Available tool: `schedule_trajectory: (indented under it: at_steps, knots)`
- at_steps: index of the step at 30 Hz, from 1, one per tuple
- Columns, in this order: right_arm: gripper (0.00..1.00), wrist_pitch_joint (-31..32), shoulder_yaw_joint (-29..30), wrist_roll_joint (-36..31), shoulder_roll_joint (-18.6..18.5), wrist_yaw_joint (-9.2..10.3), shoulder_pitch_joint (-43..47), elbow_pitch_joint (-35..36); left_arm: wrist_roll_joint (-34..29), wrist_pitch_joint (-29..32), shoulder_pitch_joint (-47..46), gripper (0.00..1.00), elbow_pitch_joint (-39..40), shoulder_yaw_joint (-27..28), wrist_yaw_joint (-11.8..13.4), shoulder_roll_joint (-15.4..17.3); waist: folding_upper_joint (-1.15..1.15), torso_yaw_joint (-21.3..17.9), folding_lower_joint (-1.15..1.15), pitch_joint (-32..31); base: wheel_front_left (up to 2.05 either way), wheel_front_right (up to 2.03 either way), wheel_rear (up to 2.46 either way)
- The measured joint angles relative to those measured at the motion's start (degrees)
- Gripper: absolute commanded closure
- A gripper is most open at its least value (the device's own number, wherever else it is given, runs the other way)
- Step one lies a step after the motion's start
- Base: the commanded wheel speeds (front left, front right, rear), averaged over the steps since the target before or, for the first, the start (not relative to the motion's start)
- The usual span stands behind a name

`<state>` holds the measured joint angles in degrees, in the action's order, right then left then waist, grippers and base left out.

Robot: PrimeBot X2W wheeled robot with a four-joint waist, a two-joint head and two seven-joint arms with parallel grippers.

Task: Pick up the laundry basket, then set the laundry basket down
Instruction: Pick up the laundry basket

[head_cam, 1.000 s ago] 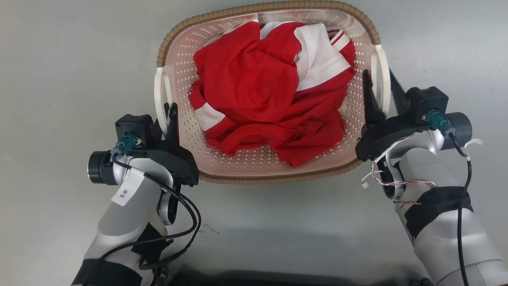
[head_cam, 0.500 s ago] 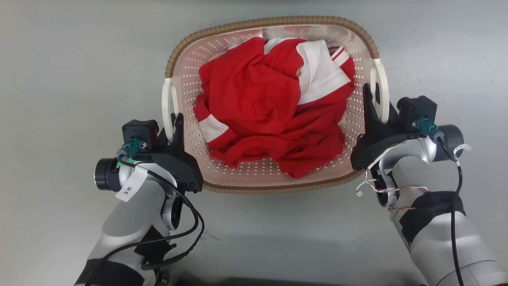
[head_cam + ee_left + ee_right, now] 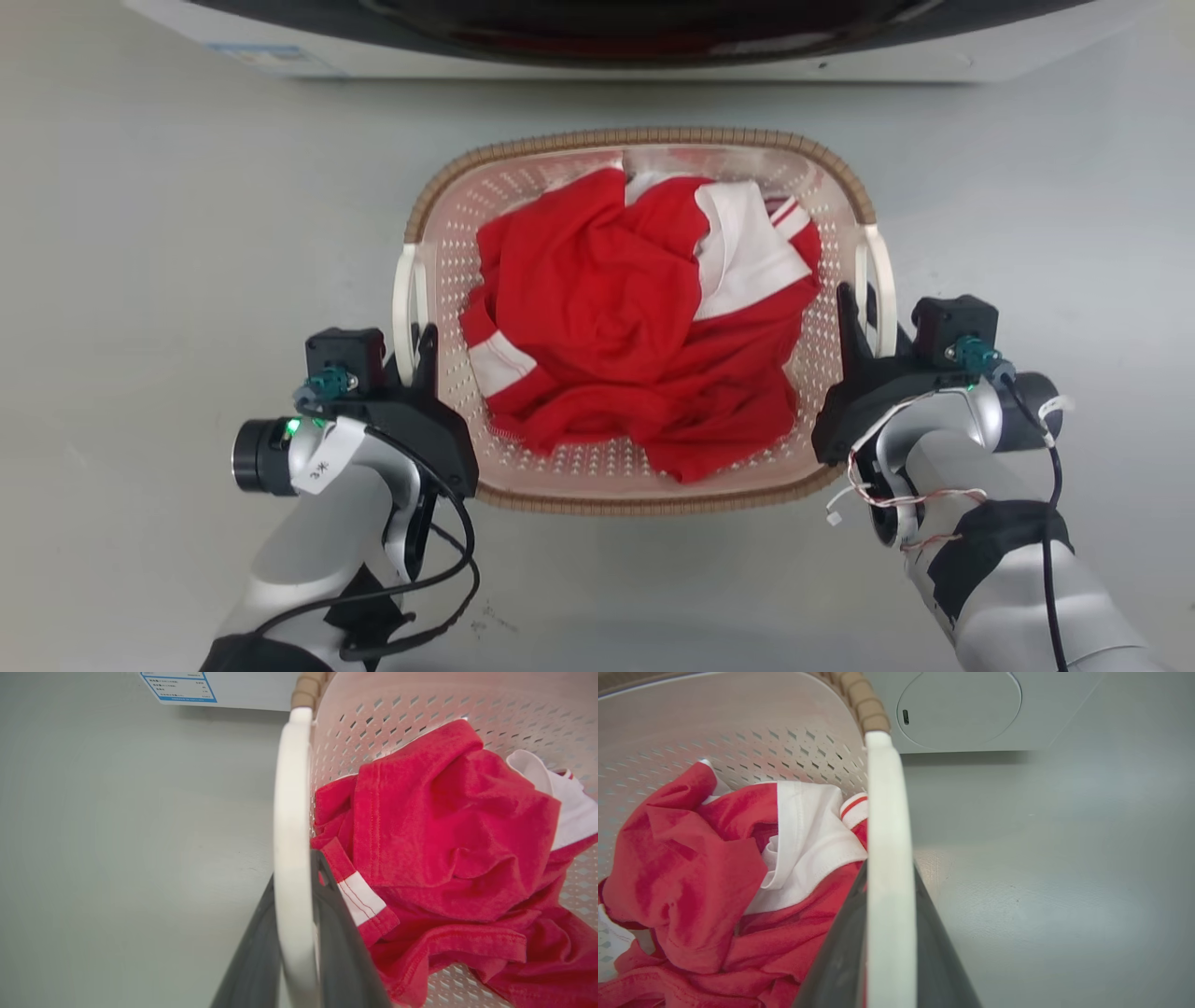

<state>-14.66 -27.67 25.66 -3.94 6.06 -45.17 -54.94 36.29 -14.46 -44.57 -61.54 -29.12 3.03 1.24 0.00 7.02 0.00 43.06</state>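
Observation:
The laundry basket, pale pink with a brown woven rim, is in the middle of the head view with a red and white garment inside. My left gripper is shut on the basket's white left handle, with a dark finger on each side of the handle. My right gripper is shut on the white right handle, which its fingers clamp from both sides. Whether the basket touches the grey floor cannot be told.
A white washing machine with a dark door runs along the top of the head view, just beyond the basket. Its lower panel shows past each handle. Bare grey floor lies to both sides.
My right gripper's fingers, spread wide around the handle a second ago, have shut on it. The whole head picture has shifted down, and the washing machine has come into view at the top.

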Motion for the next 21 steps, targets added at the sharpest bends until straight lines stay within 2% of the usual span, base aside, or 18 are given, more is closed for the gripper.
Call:
schedule_trajectory:
  at_steps: [7, 21]
  knots:
    - [1.00, 2.04, -3.58, 4.57, 0.23, 0.29, 2.75, -1.75, 2.14, 1.24, 2.80, 1.00, -2.42, -1.99, -0.12, -0.08, 0.00, -0.33, 0.00, -5.67, 0.00, 0.00, 0.00]
    - [1.00, 7.66, -12.23, 14.77, 0.27, 1.01, 11.67, -1.53, 3.41, 6.05, 9.66, 1.00, -6.58, -5.75, -2.05, 0.05, 0.00, -1.61, -0.01, -17.50, 0.00, 0.00, 0.00]
